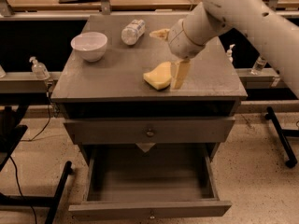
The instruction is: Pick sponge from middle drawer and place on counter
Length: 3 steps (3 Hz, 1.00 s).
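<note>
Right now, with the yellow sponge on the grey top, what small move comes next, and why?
Probably lift the tool straight up. It hangs open over the counter, the sponge already rests there, and one finger stands right beside it, so a sideways pull might drag it.

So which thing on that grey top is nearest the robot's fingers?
The yellow sponge, near the front edge: the gripper hangs open right over it. The white bowl and the toppled bottle sit farther back.

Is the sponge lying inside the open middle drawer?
No, the sponge lies on the counter near its front edge, and the gripper stands open just over it.
</note>
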Each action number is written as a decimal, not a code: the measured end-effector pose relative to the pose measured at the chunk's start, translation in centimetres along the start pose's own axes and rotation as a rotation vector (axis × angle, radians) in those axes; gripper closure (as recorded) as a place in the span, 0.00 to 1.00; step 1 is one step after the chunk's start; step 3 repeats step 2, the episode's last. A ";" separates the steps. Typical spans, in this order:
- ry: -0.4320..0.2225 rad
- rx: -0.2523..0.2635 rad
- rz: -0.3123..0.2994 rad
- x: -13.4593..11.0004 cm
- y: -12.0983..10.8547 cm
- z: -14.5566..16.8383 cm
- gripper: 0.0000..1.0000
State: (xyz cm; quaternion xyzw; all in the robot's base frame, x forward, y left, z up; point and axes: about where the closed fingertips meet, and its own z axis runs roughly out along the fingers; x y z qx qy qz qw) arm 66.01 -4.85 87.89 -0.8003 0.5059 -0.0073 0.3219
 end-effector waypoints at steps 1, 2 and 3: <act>-0.040 0.083 0.024 1.0 -0.2 -4.2 0.00; -0.042 0.091 0.037 1.5 0.1 -4.8 0.00; -0.042 0.091 0.037 1.5 0.1 -4.8 0.00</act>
